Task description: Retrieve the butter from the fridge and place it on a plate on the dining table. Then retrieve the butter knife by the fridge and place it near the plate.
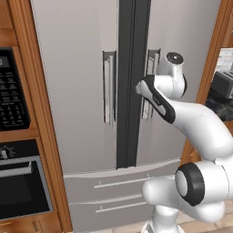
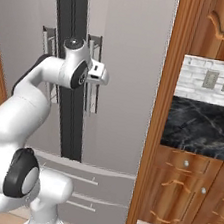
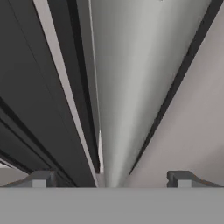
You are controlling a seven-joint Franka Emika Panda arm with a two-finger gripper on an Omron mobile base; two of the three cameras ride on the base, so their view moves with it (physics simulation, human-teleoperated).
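Now we are right in front of the fridge [image 1: 82, 82], and both of its tall doors are shut. The butter must be inside, so we cannot see it yet, and we cannot say which shelf it sits on. We do not see the plate, the dining table or the butter knife from here.

Our gripper [image 3: 111, 179] is up close to the right door's handle [image 3: 131, 87], the long grey bar by the dark middle strip [image 1: 132, 82] between the doors. The two fingertips [image 3: 39, 178] stand far apart, holding nothing. In the hand view the bar runs up between them, so we think the hand is lined up like this to close on the bar and pull the door open. We cannot tell if the tips touch the bar yet.

The arm [image 1: 191, 123] is bent and reaches up from the base, so the hand meets the handle about halfway up the door. The left door's handle [image 1: 108, 86] hangs just across the strip.

Beside the fridge's left edge is a black oven [image 1: 18, 182] with a button panel [image 1: 11, 91] above it. The buttons have tiny white marks, but they are too small for us to read. We see no brand name on the fridge. Past the fridge's right edge is a dark counter [image 2: 198, 126] with wooden cabinets [image 2: 189, 190] below.
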